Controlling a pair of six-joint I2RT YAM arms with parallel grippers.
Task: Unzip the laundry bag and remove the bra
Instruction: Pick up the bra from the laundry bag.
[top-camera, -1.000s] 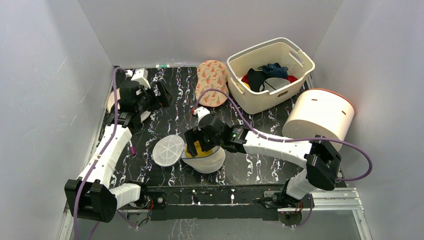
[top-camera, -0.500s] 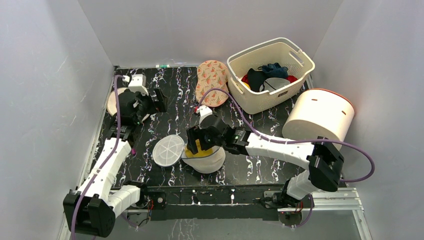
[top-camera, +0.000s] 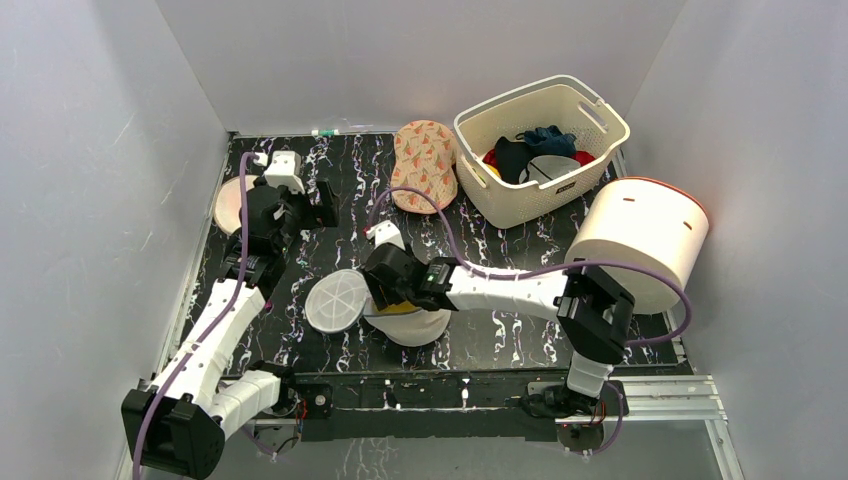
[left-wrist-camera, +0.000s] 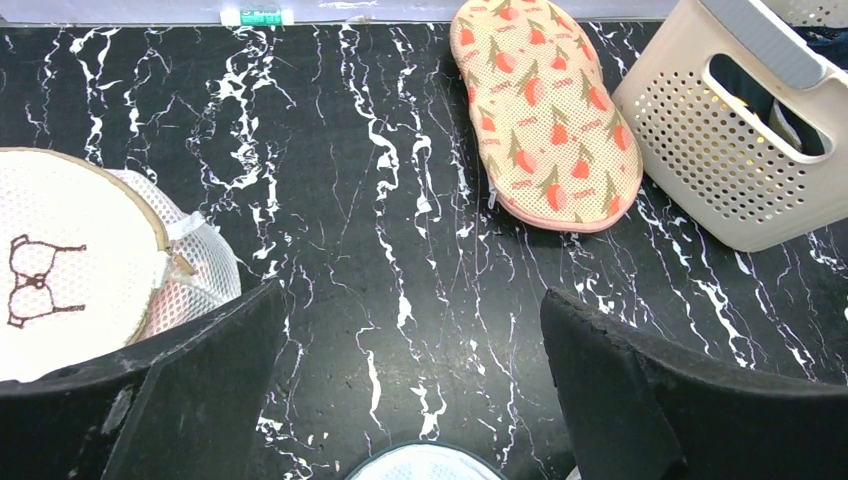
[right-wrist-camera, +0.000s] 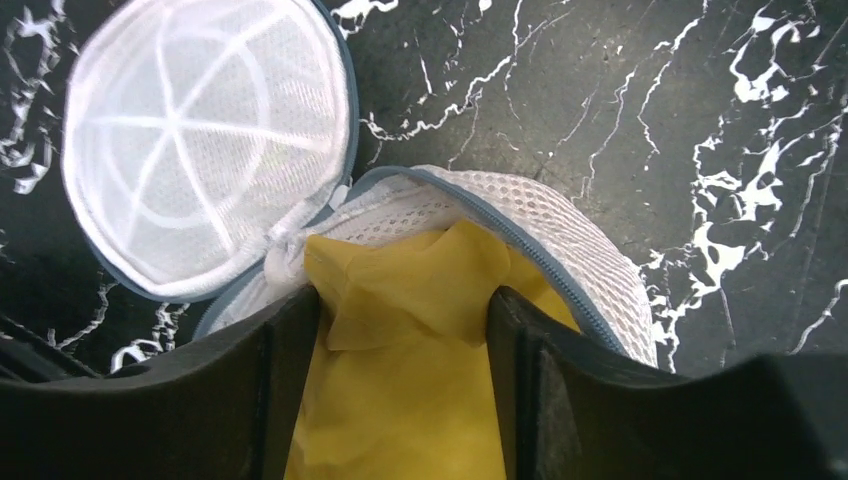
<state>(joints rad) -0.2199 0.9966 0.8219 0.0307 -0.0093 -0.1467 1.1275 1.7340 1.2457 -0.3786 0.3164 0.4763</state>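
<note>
Mesh cloth, marble-look tabletop, perforated plastic.

Saw fine white open-weave mesh on the laundry bag (right-wrist-camera: 590, 280), edged with grey-blue zip tape, and the same mesh stretched over white ribs on its lid (right-wrist-camera: 200, 140). Noted smooth, matt yellow cloth on the bra (right-wrist-camera: 400, 400). Found a smooth black tabletop (left-wrist-camera: 400, 150) veined white like marble, a cream plastic basket (left-wrist-camera: 730, 150) pierced with small holes, a dimpled printed-cloth pouch (left-wrist-camera: 545, 110), and matt black, grainy-edged fingers (left-wrist-camera: 640, 400) on the left gripper (left-wrist-camera: 410, 300).
</note>
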